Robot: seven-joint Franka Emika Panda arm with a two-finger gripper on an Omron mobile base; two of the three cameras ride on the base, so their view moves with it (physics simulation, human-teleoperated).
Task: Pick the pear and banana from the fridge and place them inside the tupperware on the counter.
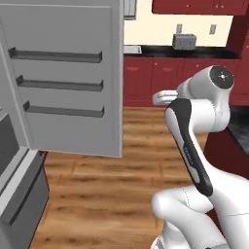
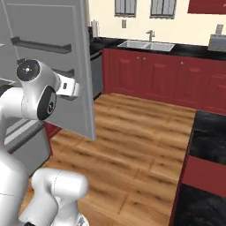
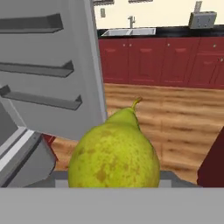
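The pear [image 3: 114, 151] sits right in front of the hand camera, stem at 12 o'clock, filling the lower middle of that view. Judging by how near and centred it is, the tool is gripping it, part closed around its body; the fingertips themselves are hidden behind the fruit, so the exact contact cannot be made out. In the 2 base views the arm [image 1: 194, 151] is folded up with its wrist toward the open fridge [image 1: 68, 78], whose door with 3 racks stands at 9 to 11 o'clock.

The step in hand looks like carrying the pear away from the fridge to the desk [image 2: 207, 145], whose black top shows at 4 o'clock in the right base view. The tupperware cannot be picked out in these pictures, nor the banana, so the first need is to bring the tray into sight before lowering anything. To do this well, the grip should be kept steady through the swing, since a round fruit can roll between 2 flat fingers. The arm should pass wide of the door edge, which hangs close at 10 o'clock in the hand view. Once over the tray, the pear should come down low inside the rim before release, so it does not bounce out. 1 fruit would then remain to fetch.
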